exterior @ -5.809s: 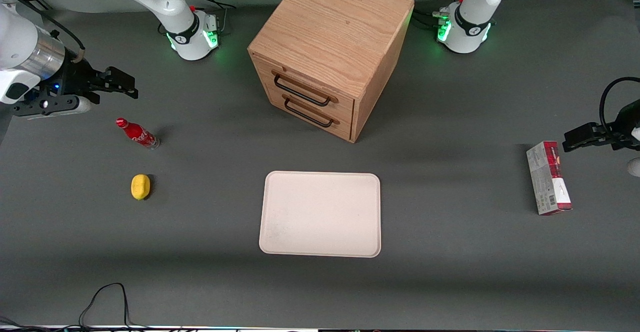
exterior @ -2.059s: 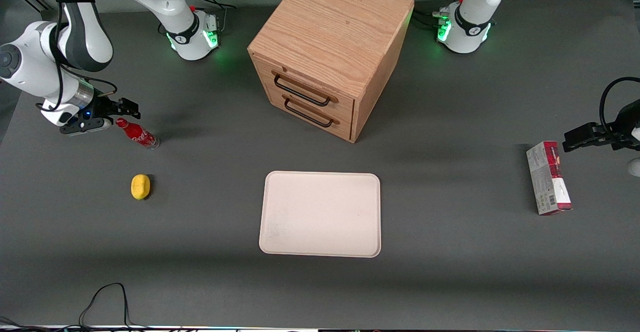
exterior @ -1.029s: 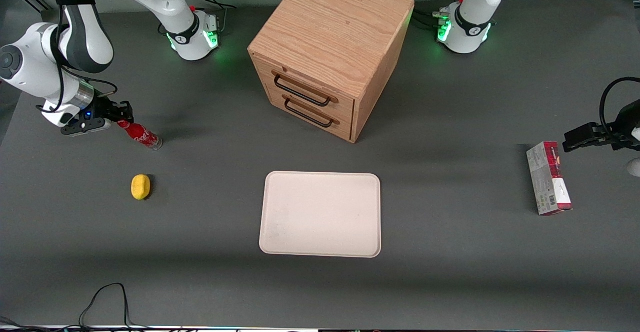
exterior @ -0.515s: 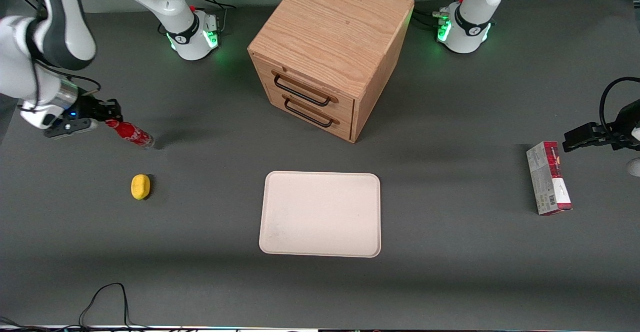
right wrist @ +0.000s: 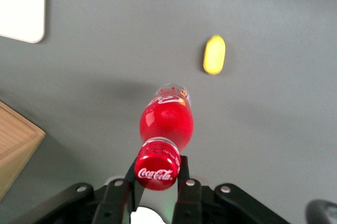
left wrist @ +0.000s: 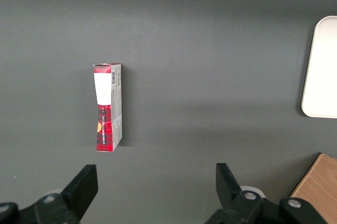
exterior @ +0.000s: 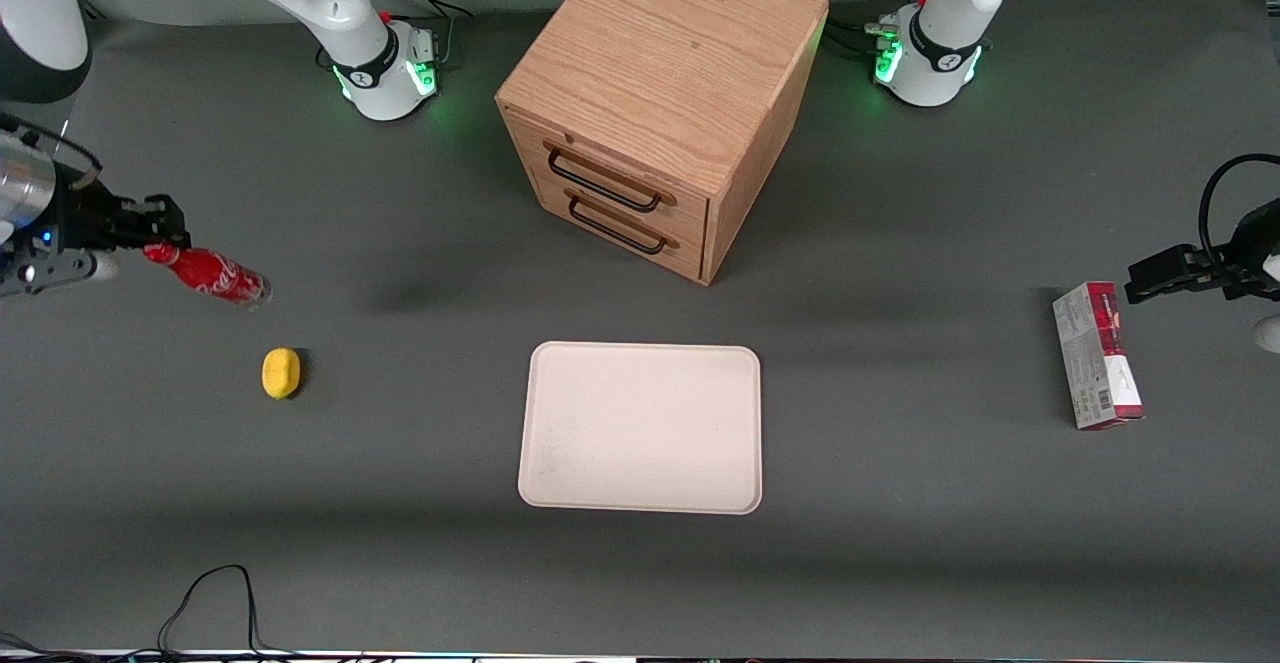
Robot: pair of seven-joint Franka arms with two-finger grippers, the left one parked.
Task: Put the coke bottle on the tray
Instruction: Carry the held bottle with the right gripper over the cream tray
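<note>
My right gripper is shut on the neck of the coke bottle, just under its red cap. The bottle hangs lifted above the table at the working arm's end, its clear base farthest from the gripper. In the right wrist view the fingers clamp the neck of the coke bottle below the cap with white script, high over the grey mat. The cream-white tray lies flat mid-table, nearer the front camera than the wooden cabinet; a corner of the tray shows in the right wrist view.
A yellow lemon lies on the mat nearer the front camera than the bottle; it shows too in the right wrist view. A wooden two-drawer cabinet stands mid-table. A red-and-white carton lies toward the parked arm's end.
My gripper came down to the standing bottle, shut on its neck, then lifted it off the mat and carried it outward toward the working arm's table edge.
</note>
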